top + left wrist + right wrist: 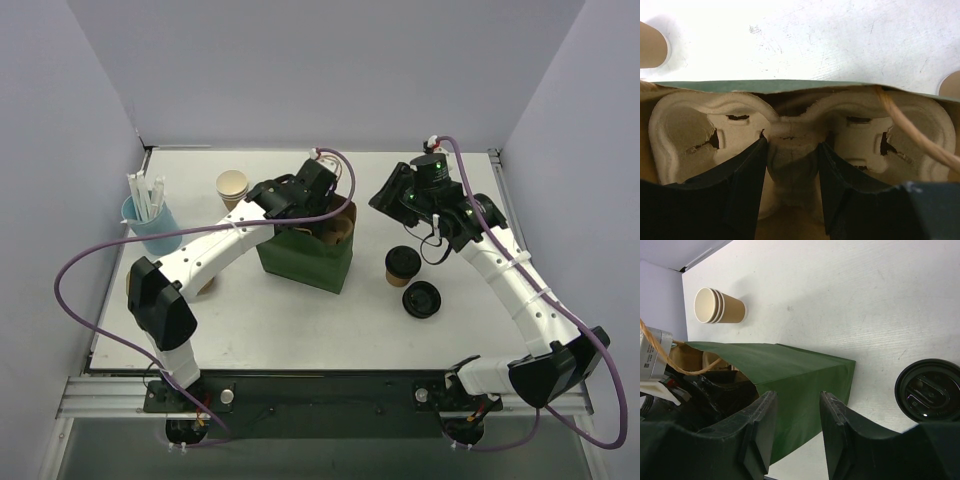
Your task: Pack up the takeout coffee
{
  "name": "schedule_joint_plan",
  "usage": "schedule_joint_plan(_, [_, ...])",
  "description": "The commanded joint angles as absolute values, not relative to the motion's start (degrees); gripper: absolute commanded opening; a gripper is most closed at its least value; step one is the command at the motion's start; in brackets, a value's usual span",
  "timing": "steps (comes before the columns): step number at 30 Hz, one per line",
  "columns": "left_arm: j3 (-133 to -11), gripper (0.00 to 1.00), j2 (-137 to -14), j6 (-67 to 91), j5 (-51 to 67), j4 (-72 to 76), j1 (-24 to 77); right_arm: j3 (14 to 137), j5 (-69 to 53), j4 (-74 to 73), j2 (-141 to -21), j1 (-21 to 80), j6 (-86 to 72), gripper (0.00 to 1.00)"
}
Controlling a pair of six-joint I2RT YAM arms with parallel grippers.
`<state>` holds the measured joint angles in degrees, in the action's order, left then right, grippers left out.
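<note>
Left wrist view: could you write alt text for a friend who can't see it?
The left gripper holds its two black fingers open around the centre ridge of a moulded pulp cup carrier sitting inside the green bag, both its cup wells empty. A twine bag handle crosses on the right, and white table shows beyond the bag's rim.

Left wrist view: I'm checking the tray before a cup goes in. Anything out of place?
Yes. The tan twine handle of the green paper bag droops across the right-hand well of the beige moulded-pulp cup carrier inside the bag, where it might snag a cup. The carrier itself looks intact.
</note>
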<state>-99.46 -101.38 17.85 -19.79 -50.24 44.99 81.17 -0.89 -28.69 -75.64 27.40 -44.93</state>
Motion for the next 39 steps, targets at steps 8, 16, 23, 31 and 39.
schedule_joint_plan(8, [-98.8,0.54,-103.4,19.1,-21.8,-48.7,45.4,80.5,-1.1,-28.5,-74.4,27.1,-44.7,0.40])
schedule_joint_plan(16, [-100.2,0.65,-103.1,19.5,-22.2,-50.5,45.4,80.4,-0.9,-28.5,-74.2,27.1,-44.8,0.40])
schedule_joint_plan(23, [-105.2,0.73,-103.3,20.1,-23.0,-55.4,45.4,80.2,-0.9,-28.3,-73.9,27.2,-44.7,0.40])
schedule_joint_plan(31, [-113.2,0.73,-100.8,20.1,-22.9,-59.1,45.4,81.7,-1.4,-28.1,-73.8,27.2,-44.9,0.40])
schedule_joint_plan(39, [-115.7,0.73,-99.1,21.6,-20.7,-60.6,45.3,81.1,-1.7,-28.1,-73.5,27.4,-46.2,0.39])
